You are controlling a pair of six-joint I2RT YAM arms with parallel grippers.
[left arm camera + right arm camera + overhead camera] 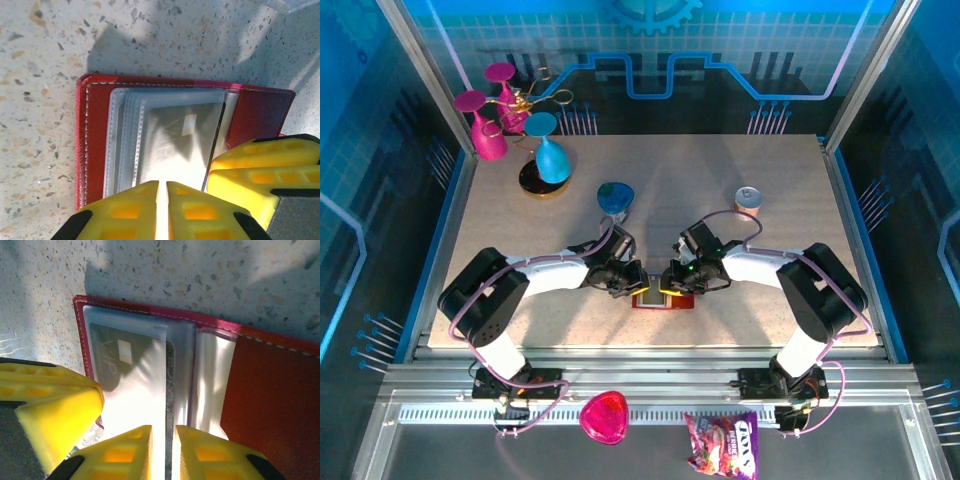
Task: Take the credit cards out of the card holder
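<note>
Two grippers meet over the open card holder (660, 299) on the table (720, 200).
Left gripper (161, 186) has its jaws almost together, and the clear pockets (125, 145) with a grey VIP card (180, 135) inside lie directly ahead of its tips. Right gripper (163, 430) has its jaws part open around a thin dark card (170, 385), seen edge-on as far as I can tell. This card runs from the pockets straight in between the jaws, and the holder's red leather spreads to both sides of them.
</note>
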